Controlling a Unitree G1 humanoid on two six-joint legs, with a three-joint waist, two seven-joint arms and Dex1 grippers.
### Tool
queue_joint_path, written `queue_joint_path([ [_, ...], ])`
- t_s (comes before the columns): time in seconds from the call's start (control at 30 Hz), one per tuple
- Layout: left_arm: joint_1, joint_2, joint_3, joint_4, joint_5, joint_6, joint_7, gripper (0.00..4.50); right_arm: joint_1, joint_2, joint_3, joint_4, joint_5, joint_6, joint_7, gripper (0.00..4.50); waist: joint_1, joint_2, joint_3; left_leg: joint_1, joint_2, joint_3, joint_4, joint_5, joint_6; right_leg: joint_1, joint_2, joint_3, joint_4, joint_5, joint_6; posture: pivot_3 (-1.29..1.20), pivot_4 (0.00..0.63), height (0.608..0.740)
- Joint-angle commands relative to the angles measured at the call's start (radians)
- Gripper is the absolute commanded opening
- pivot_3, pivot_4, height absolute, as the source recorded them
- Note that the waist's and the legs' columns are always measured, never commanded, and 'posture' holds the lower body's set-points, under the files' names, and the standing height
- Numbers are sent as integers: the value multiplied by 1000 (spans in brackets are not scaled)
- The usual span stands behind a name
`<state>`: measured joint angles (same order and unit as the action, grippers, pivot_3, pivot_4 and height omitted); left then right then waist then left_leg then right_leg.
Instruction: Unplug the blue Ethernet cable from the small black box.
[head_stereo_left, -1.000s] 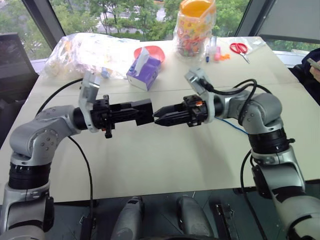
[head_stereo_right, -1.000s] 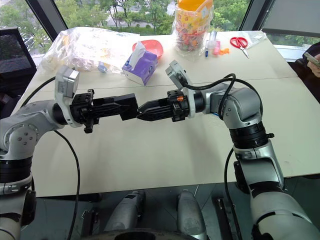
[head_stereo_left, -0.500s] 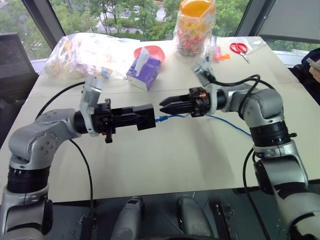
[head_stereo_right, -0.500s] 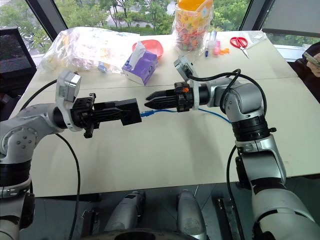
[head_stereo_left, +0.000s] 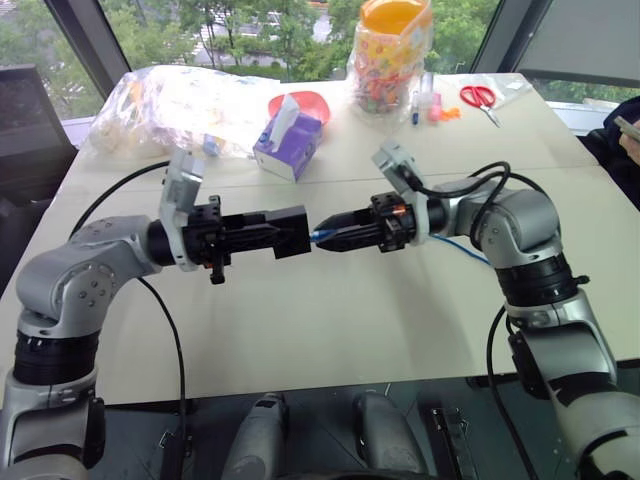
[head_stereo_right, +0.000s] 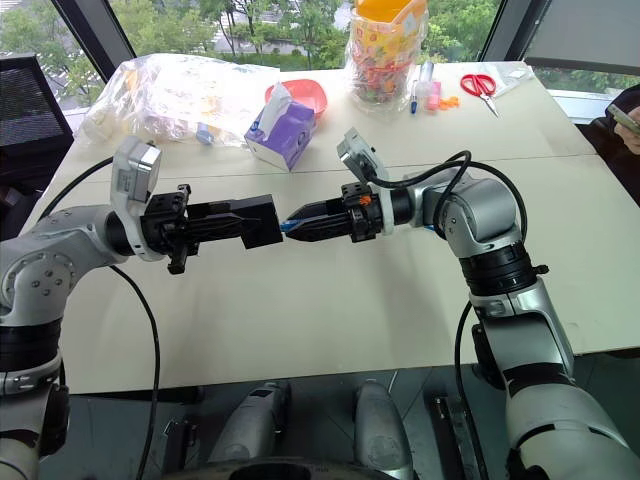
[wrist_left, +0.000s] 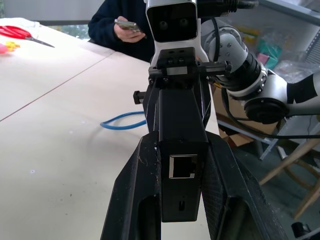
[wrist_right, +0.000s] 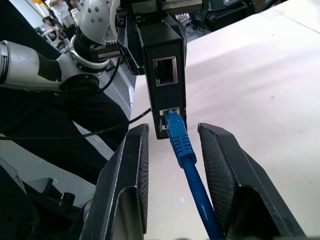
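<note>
Clamped on the small black box (head_stereo_left: 289, 232), my left gripper (head_stereo_right: 262, 221) holds it above the table (head_stereo_left: 330, 330). Since half a second ago my right gripper (wrist_right: 172, 150), jaws apart, has closed back in around the blue Ethernet cable (wrist_right: 181, 145), still plugged; pull pending.

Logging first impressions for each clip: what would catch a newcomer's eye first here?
The two arms meet nose to nose above the middle of the table: the left gripper clamps the small black box, and the right gripper has its jaws either side of the blue Ethernet cable, whose plug sits at the box's lower port. Behind, a purple tissue box and an orange-lidded jar stand out.
</note>
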<state>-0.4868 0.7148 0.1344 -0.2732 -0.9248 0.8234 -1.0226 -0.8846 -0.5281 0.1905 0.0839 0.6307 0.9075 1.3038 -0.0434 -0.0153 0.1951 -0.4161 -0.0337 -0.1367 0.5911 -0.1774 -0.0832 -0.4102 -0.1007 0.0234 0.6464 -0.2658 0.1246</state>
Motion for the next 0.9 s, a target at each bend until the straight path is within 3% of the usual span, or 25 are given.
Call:
queue_joint_path([
  [0.03, -24, 8, 19, -6, -6, -10, -6, 484, -6, 12, -10, -38, 16, -4, 0, 1585, 0, 0, 0, 0, 0, 0, 0, 0, 0, 0, 0, 0, 0, 0, 0, 0, 150, 726],
  [0.57, -16, 6, 16, -16, -6, -11, -3, 484, -6, 28, -18, -37, 16, -2, -13, 1585, 0, 0, 0, 0, 0, 0, 0, 0, 0, 0, 0, 0, 0, 0, 0, 0, 150, 726],
  [0.63, -15, 6, 16, -17, -6, -11, -3, 484, -6, 27, -18, -38, 16, -3, -12, 1041, 0, 0, 0, 0, 0, 0, 0, 0, 0, 0, 0, 0, 0, 0, 0, 0, 150, 726],
  [0.7, -14, 7, 16, -17, -6, -11, -5, 484, -6, 25, -17, -37, 14, -4, -11, 197, 0, 0, 0, 0, 0, 0, 0, 0, 0, 0, 0, 0, 0, 0, 0, 0, 150, 726],
  [0.73, -14, 7, 15, -17, -6, -10, -5, 484, -6, 25, -17, -36, 14, -4, -10, 25, 0, 0, 0, 0, 0, 0, 0, 0, 0, 0, 0, 0, 0, 0, 0, 0, 150, 726],
  [0.9, -12, 12, 19, -17, -8, -9, -10, 484, -7, 19, -16, -32, 11, -7, -1, 25, 0, 0, 0, 0, 0, 0, 0, 0, 0, 0, 0, 0, 0, 0, 0, 0, 150, 726],
])
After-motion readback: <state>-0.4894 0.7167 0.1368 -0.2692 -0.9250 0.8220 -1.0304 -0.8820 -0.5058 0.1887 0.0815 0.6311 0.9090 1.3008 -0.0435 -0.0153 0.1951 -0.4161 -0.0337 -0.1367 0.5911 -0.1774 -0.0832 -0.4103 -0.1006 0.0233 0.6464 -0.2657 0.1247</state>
